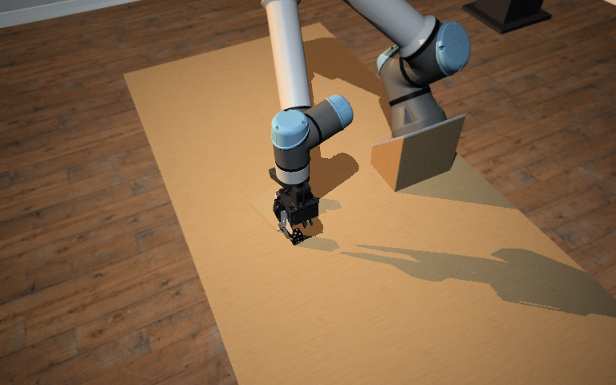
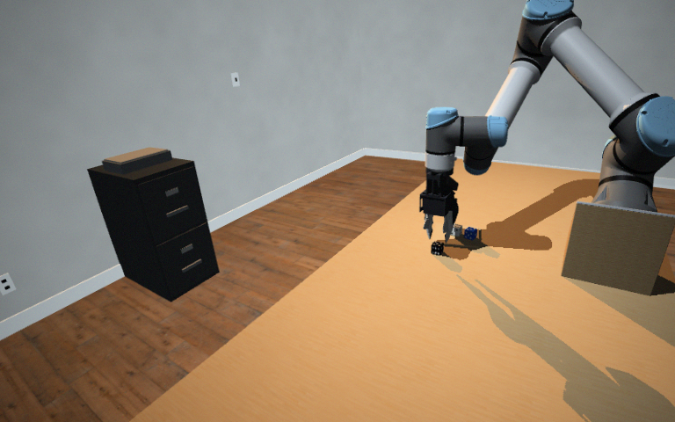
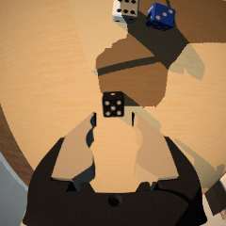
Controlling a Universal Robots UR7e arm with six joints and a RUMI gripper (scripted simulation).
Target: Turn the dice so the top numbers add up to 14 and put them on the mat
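My gripper (image 1: 300,231) (image 2: 438,239) (image 3: 114,113) is partly open and empty, its tips low beside the black die. The black die (image 1: 297,236) (image 2: 437,248) (image 3: 113,105) lies just beyond the tips in the wrist view, off the mat. Its largest visible face shows five pips; I cannot tell surely whether that is its top. The white die (image 2: 458,230) (image 3: 126,7) shows six on top. The blue die (image 2: 470,232) (image 3: 161,16) beside it shows three on top. Both appear to lie on the thin pale mat (image 1: 263,204) (image 3: 94,33). The arm hides them in the top view.
A wooden panel box (image 1: 427,154) (image 2: 614,249) stands before the arm's base. The wood-coloured table top (image 1: 281,318) (image 2: 348,323) ends at the floor on the left. A dark cabinet (image 2: 169,234) stands away from the table. Arm shadows fall around the dice.
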